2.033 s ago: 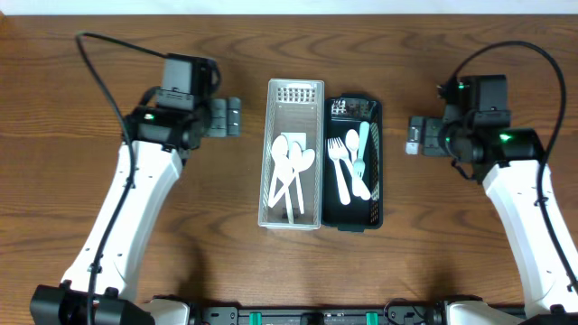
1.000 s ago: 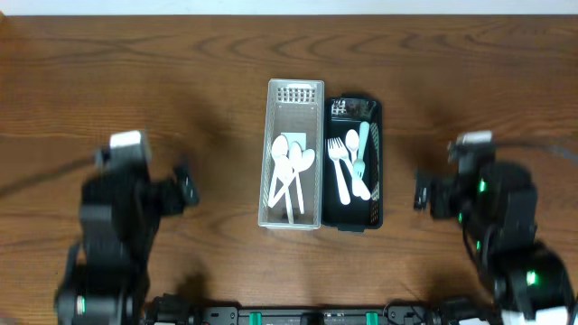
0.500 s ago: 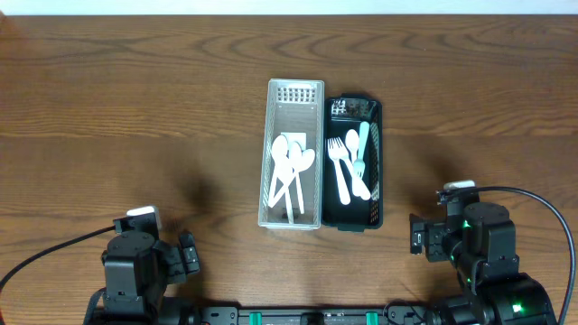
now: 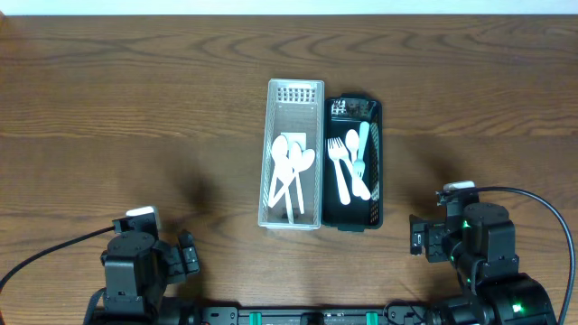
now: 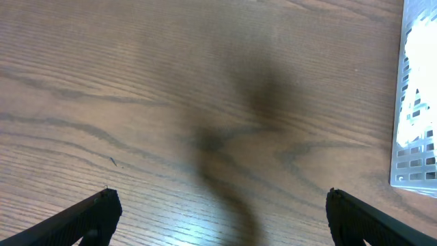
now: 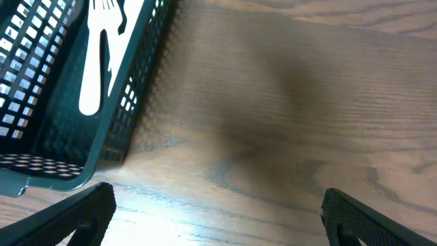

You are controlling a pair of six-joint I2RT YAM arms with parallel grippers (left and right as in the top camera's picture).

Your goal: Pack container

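A white perforated container (image 4: 295,88) in mid-table holds white spoons (image 4: 291,162). Touching its right side, a black mesh container (image 4: 353,225) holds white forks (image 4: 339,162), a white spoon and a teal utensil (image 4: 363,137). My left gripper (image 4: 187,256) is at the near left edge, open and empty; in the left wrist view (image 5: 218,219) its fingers (image 5: 92,215) spread over bare wood, with the white container's corner (image 5: 415,116) at the right. My right gripper (image 4: 416,236) is at the near right, open and empty (image 6: 222,219), beside the black container's corner (image 6: 113,137) with a fork (image 6: 102,61) inside.
The dark wooden table (image 4: 135,108) surrounds both containers. Both arm bases sit at the near edge, with cables (image 4: 533,194) trailing beside them. Soft shadows lie on the wood under each wrist.
Over the two seconds both arms pulled back from beside the containers to the near table edge. Nothing has moved in the last half second. The containers' contents are unchanged.
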